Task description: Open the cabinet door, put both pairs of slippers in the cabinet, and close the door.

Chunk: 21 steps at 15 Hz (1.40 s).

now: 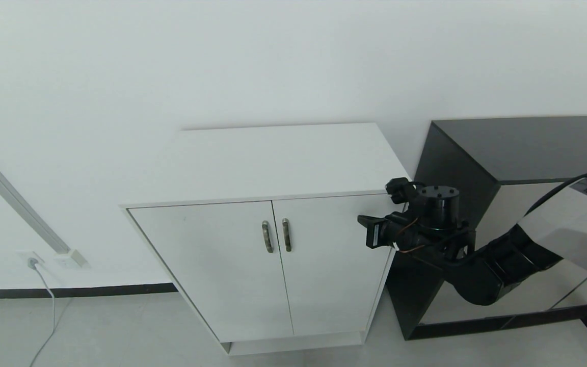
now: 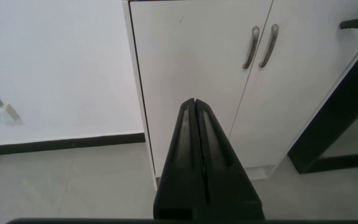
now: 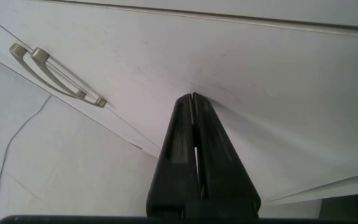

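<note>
The white cabinet [image 1: 273, 168] stands against the wall with both doors shut. Its two metal handles [image 1: 276, 235] meet at the centre seam. My right gripper [image 1: 367, 230] is at the upper right part of the right door [image 1: 329, 265], with its tips close to the panel. In the right wrist view that gripper [image 3: 193, 98] is shut and empty, off to one side of the handles [image 3: 55, 73]. The left gripper [image 2: 194, 102] is shut with nothing in it, held back from the left door [image 2: 191, 50] and well above the floor.
A black cabinet with a light grey front stands right beside the white one. A wall socket [image 1: 31, 261] with a cable and a slanted wall strip [image 1: 13, 199] are to the left. Grey floor [image 1: 110, 331] stretches in front.
</note>
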{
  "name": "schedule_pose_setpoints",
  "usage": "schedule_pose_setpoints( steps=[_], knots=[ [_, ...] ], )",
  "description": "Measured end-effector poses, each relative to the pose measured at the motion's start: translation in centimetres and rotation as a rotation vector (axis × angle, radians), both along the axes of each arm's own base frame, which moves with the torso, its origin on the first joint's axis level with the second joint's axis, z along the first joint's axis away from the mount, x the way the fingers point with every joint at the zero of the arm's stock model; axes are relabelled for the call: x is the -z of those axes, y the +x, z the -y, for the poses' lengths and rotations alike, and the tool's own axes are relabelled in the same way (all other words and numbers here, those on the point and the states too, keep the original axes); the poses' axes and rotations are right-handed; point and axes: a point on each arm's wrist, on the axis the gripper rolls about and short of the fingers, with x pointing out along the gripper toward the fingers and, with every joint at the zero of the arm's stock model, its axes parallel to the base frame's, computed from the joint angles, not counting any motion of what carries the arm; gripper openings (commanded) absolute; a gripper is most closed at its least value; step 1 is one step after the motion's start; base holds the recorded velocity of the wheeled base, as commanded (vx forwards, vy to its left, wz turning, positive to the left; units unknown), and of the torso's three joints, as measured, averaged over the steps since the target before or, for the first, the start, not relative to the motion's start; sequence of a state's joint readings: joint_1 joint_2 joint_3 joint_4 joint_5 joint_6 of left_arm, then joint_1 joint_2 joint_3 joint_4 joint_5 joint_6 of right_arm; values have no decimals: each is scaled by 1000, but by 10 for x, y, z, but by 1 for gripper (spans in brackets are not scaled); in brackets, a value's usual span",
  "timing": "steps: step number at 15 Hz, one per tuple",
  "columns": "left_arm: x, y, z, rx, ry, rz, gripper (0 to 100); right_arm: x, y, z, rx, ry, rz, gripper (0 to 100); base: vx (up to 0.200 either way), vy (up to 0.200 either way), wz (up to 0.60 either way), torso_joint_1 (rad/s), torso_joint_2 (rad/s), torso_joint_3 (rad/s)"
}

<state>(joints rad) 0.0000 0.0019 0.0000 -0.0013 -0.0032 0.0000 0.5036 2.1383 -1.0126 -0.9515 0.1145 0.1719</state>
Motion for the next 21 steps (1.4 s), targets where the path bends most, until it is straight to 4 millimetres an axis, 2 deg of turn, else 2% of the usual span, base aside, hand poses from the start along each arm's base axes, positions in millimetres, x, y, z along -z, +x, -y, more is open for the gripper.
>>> schedule_pose_setpoints(
  steps=[3, 7, 10, 12, 14, 16, 18, 21],
  knots=[
    [0, 0, 0, 0, 0, 0, 0, -11, -21, 9, -6, -1, -4, 0, 0, 0, 0, 0, 0, 0],
    [0, 0, 0, 0, -1, 0, 0, -38, -71, 37, 3, 14, 2, 0, 0, 0, 0, 0, 0, 0],
    [0, 0, 0, 0, -1, 0, 0, -53, -104, 76, 106, 19, 23, 0, 0, 0, 0, 0, 0, 0],
    [0, 0, 0, 0, -1, 0, 0, -60, -121, 111, 216, 19, 45, 0, 0, 0, 0, 0, 0, 0],
    [0, 0, 0, 0, -1, 0, 0, -60, -142, 148, 341, -20, 70, 0, 0, 0, 0, 0, 0, 0],
    [0, 0, 0, 0, -1, 0, 0, -56, -165, 176, 449, -70, 94, 0, 0, 0, 0, 0, 0, 0],
    [0, 0, 0, 0, -1, 0, 0, -53, -190, 192, 526, -89, 113, 0, 0, 0, 0, 0, 0, 0],
    [0, 0, 0, 0, -1, 1, 0, -36, -229, 200, 581, -122, 116, 0, 0, 0, 0, 0, 0, 0]
  ],
)
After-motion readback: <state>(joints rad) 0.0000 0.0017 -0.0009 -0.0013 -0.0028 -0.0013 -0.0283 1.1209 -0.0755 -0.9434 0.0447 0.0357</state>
